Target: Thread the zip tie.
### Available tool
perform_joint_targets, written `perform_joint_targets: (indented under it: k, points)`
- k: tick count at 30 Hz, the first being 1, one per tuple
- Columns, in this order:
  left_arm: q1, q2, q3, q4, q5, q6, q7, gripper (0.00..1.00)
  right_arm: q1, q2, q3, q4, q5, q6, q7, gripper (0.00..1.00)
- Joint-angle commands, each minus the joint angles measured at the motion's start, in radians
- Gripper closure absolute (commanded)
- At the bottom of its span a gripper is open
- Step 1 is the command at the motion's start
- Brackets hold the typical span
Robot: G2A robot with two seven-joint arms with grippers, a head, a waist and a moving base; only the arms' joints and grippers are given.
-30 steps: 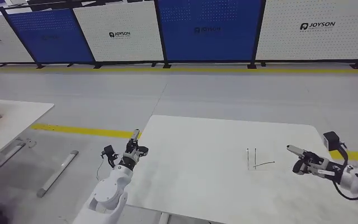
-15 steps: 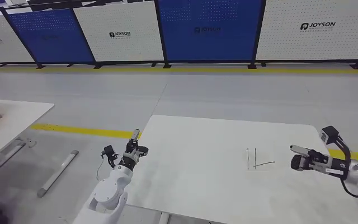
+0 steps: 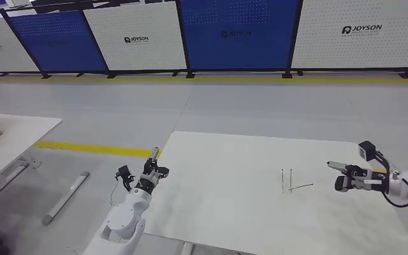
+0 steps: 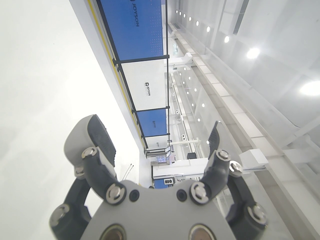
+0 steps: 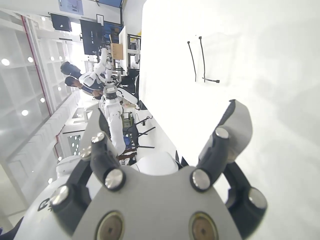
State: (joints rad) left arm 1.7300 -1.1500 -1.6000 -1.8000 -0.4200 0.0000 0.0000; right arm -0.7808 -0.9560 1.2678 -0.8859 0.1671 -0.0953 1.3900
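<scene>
Just off the left edge of the white surface [image 3: 223, 191], the left claw [image 4: 157, 132] hangs released, fingers spread wide with nothing between them. Towards the right edge, three black zip ties [image 3: 288, 181] lie flat on the surface: two run side by side from far to near, and the third tie [image 5: 211, 80] lies crossways, one end at the near tip of the right-hand one. At the right edge, apart from the ties, the right claw [image 5: 165, 113] is also released and empty, pointing in over the surface
</scene>
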Motion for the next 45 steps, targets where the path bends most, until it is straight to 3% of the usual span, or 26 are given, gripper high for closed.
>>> perform_joint_targets:
  k: [1,6,8,11,18,26,28,41,42,43,45]
  points:
    - [0.0,0.0,0.0,0.0,0.0,0.0,0.0,0.0,0.0,0.0,0.0,0.0,0.0,0.0,0.0,0.0]
    - [0.0,0.0,0.0,0.0,0.0,0.0,0.0,0.0,-0.005,-0.001,-0.006,-0.009,0.006,-0.006,0.0,0.0]
    - [0.0,0.0,0.0,0.0,0.0,0.0,0.0,0.0,-0.022,0.0,-0.043,-0.034,0.049,-0.039,0.0,0.0]
    - [0.0,0.0,0.0,0.0,0.0,0.0,0.0,0.0,-0.002,0.009,-0.107,-0.003,0.082,-0.079,0.0,0.0]
    - [0.0,0.0,0.0,0.0,0.0,0.0,0.0,0.0,0.116,-0.002,-0.285,0.165,0.125,-0.077,0.0,0.0]
    - [0.0,0.0,0.0,0.0,0.0,0.0,0.0,0.0,0.222,-0.068,-0.412,0.346,0.108,-0.152,-0.003,0.0]
    - [0.0,0.0,0.0,0.0,0.0,0.0,0.0,0.0,0.235,-0.088,-0.439,0.382,0.109,-0.138,0.0,0.0]
    - [0.0,0.0,0.0,0.0,0.0,0.0,0.0,0.0,0.235,-0.088,-0.439,0.382,0.109,-0.138,0.0,0.0]
    - [0.0,0.0,0.0,0.0,0.0,0.0,0.0,0.0,0.234,-0.088,-0.443,0.376,0.091,-0.147,-0.025,0.0]
    - [0.0,0.0,0.0,0.0,0.0,0.0,0.0,0.0,0.223,-0.087,-0.448,0.358,0.051,-0.167,-0.115,0.0]
    - [0.0,0.0,0.0,0.0,0.0,0.0,0.0,0.0,0.192,-0.085,-0.434,0.323,0.07,-0.185,-0.16,0.0]
